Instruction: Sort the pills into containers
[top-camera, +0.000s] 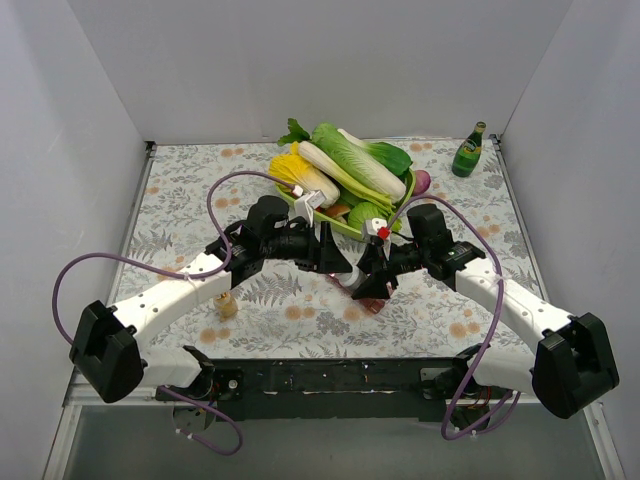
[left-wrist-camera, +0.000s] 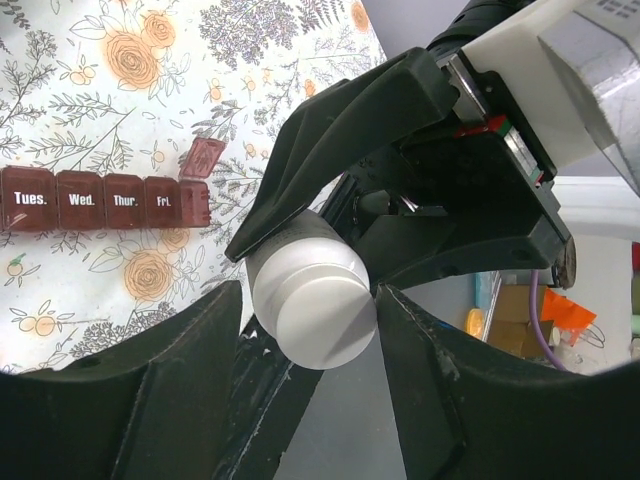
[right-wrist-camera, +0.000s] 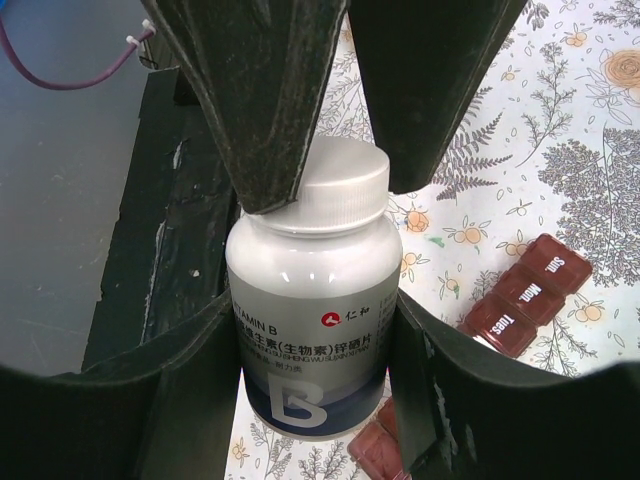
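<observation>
My right gripper (top-camera: 375, 280) (right-wrist-camera: 315, 335) is shut on the body of a white vitamin bottle (right-wrist-camera: 315, 300), held well above the floral table. Its white cap (left-wrist-camera: 312, 295) sits between the fingers of my left gripper (top-camera: 335, 255) (left-wrist-camera: 308, 300), which are not yet closed on it. The containers, a dark red pill organiser (left-wrist-camera: 100, 200) (right-wrist-camera: 525, 295) with day labels, lie on the table under the grippers. One lid (left-wrist-camera: 203, 157) at the row's end stands open. No pills show in any view.
A green tray of vegetables (top-camera: 345, 175) sits just behind the grippers. At the back right corner stands a green glass bottle (top-camera: 467, 150). A small tan object (top-camera: 228, 305) lies by the left arm. The dark front rail (top-camera: 330, 375) runs along the near edge.
</observation>
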